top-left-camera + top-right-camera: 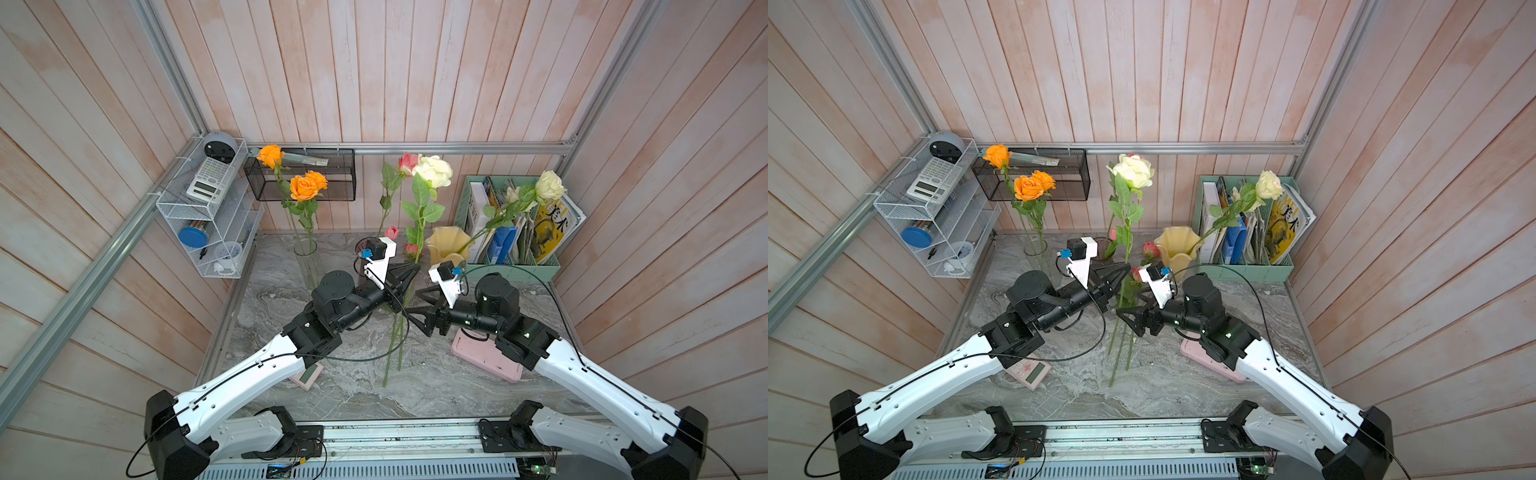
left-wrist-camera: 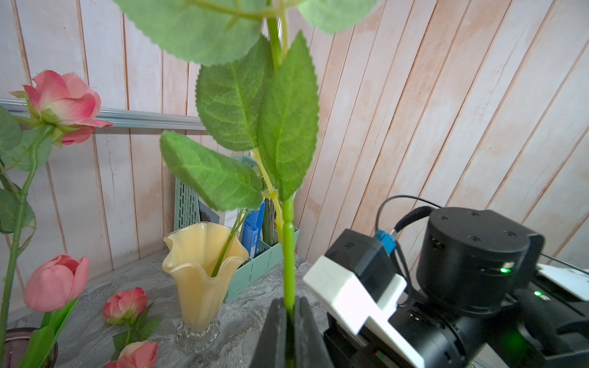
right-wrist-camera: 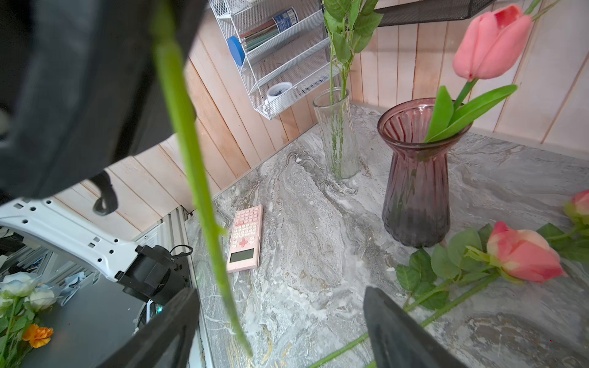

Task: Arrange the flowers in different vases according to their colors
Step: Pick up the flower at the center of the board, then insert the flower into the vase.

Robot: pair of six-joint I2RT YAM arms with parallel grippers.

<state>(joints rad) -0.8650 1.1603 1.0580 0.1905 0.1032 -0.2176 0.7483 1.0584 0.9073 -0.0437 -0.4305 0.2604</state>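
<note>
Left gripper (image 2: 289, 306) is clenched on the cream rose (image 1: 434, 170), holding its stem upright a little short of the yellow vase (image 2: 194, 286), on the robot's side. Right gripper (image 3: 279, 290), nearer that vase, is released, with its jaws straddling the lower stem. This looks like a handover. Close the right low on bare stem before the left lets go, and keep the stem vertical. Lift its end above the ruffled rim, then lower it beside the second rose (image 1: 549, 186) standing in the vase without tipping it.
</note>
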